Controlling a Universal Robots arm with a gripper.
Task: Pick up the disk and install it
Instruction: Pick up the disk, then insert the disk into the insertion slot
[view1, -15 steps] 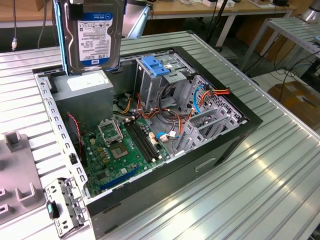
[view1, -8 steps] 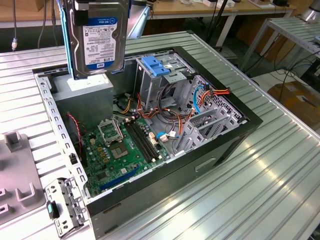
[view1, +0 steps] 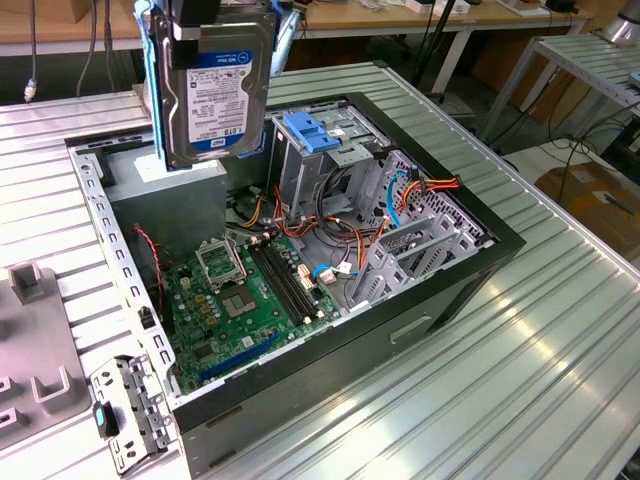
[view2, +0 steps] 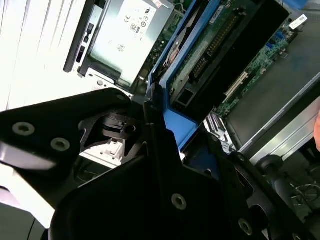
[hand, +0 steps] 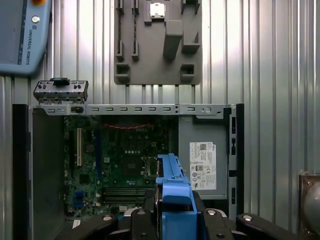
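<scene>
Claw (hand: 175, 212) clamping disk (view1: 213, 85), label in exterior view

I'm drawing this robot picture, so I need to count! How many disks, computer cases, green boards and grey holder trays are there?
Disk, held in the gripper: 1
Open computer case: 1
Green motherboard: 1
Grey holder tray: 1
Total: 4

1. The disk (view1: 215, 85) hangs above the open computer case (view1: 330, 365), clear of its walls.
2. Open room lies over the motherboard (view1: 245, 290).
3. The drive cage (view1: 320, 168) and tangled cables (view1: 345, 235) crowd the middle.
</scene>
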